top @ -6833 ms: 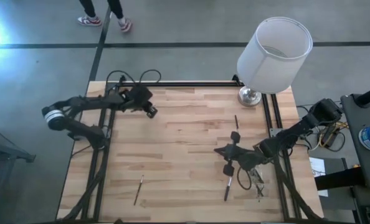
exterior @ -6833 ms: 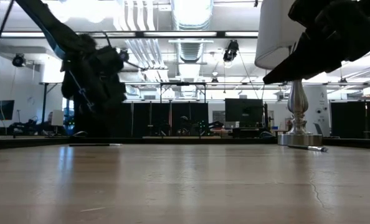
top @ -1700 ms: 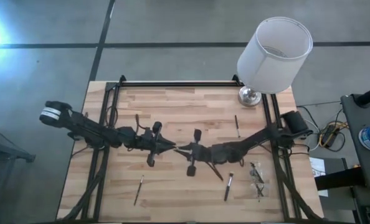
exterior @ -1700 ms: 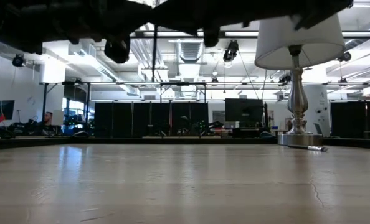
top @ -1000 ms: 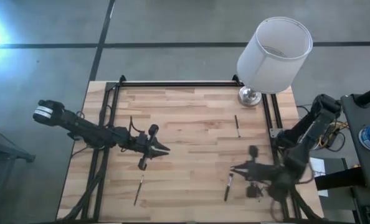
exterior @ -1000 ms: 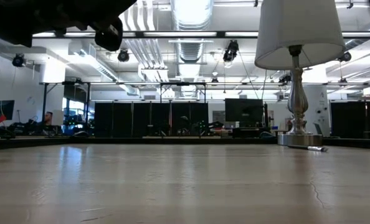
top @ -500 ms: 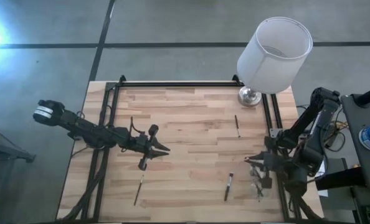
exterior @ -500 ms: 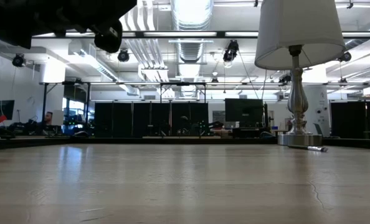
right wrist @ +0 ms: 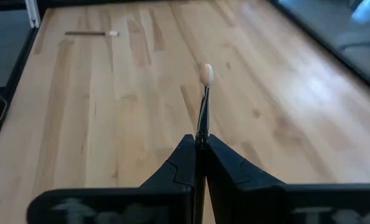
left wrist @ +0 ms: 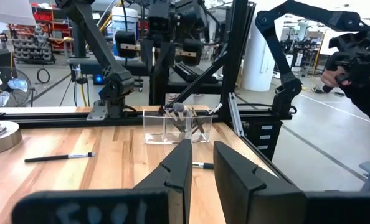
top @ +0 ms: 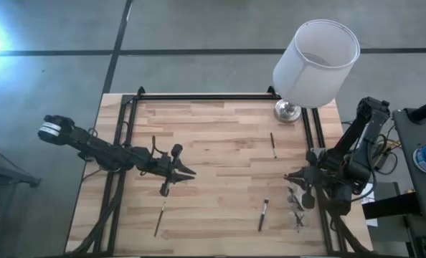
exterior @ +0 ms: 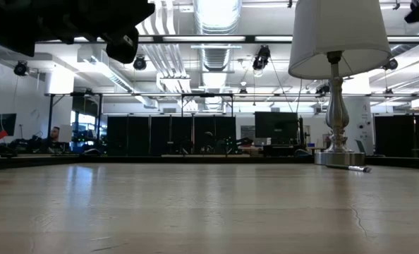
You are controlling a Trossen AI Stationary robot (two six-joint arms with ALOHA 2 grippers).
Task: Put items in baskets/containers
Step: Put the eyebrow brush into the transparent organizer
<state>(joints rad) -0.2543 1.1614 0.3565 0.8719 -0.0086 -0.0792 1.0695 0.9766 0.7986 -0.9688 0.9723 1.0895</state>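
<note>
My right gripper [top: 293,177] [right wrist: 198,140] hangs by the table's right edge, just beyond the far side of the clear container [top: 297,206]. It is shut on a slim dark-handled brush [right wrist: 203,99]. The container holds several brushes and stands on the table; the left wrist view shows it as well [left wrist: 175,127]. My left gripper [top: 189,172] [left wrist: 201,168] hovers left of the table's middle, open and holding nothing. Loose brushes lie flat on the wood: one near the lamp [top: 272,145], one left of the container [top: 262,214], one at the near left [top: 158,218]. My right gripper pinches the brush by its dark handle [right wrist: 201,124] between the two fingertips. The brush runs on along the fingers and sticks out ahead of them, with its pale bristle tip [right wrist: 207,73] leading. The fingers point toward the table's left. The brush is lifted clear of the table.
A lamp with a big white shade [top: 316,63] and a metal base [top: 287,110] stands at the far right corner. Black frame rails [top: 310,140] run along the table's sides. Bare wood lies between the two grippers.
My right gripper has swung with the brush from near the loose brush left of the container toward the table's right edge, then a little toward the far edge. It now hangs beside the container. The left arm has risen and reached in toward the table's middle.
</note>
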